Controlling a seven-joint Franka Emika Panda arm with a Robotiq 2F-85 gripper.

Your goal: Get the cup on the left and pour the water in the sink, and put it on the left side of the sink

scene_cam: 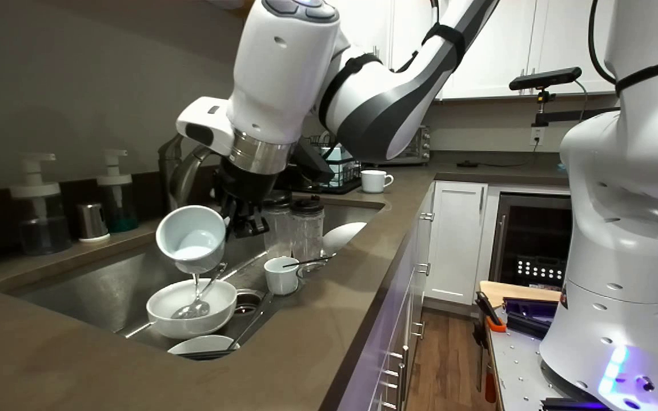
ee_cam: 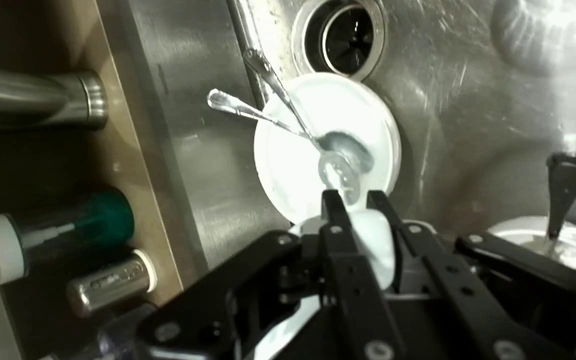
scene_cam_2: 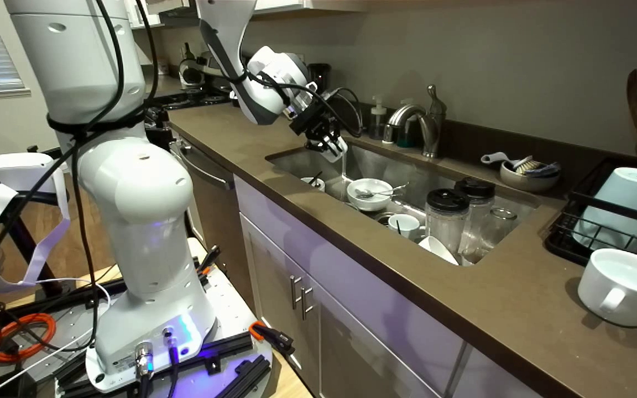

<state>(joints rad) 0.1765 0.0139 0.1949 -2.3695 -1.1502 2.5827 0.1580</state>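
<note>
The grey-brown counter (scene_cam: 329, 348) is running out of frame in both exterior views. Over it the white robot arm (scene_cam: 283, 74) is arching, the frame edges cutting away parts of it. The steel sink (scene_cam: 100, 297) is showing only in part, the counter hiding its front wall in both exterior views. The faucet (scene_cam_2: 431, 135) is standing whole in an exterior view; in the wrist view only the end of its spout is entering, cut off at the left edge. Two clear, black-lidded jars (scene_cam_2: 447, 226) are standing in the sink, one partly covering the other. A white bowl (scene_cam: 192, 326) is sitting beside the drain (ee_cam: 353, 42), part of it in the wrist view disappearing behind the gripper (ee_cam: 354, 198). That gripper is clenching the whitish cup (scene_cam: 195, 240); whether its fingers (ee_cam: 338, 225) are pinching handle or wall is hard to make out. The cup is hanging tilted above the bowl, over the sink. A metal canister (ee_cam: 113, 282) is standing behind the sink. Two spoons (ee_cam: 336, 172) are leaning in the bowl, their overlapping heads blurring together in the wrist view. No stream of water (scene_cam: 196, 283) is visibly falling from the cup's lip into the bowl. Faint marks (ee_cam: 118, 278) on the canister are showing in the wrist view, too blurred to read.
</note>
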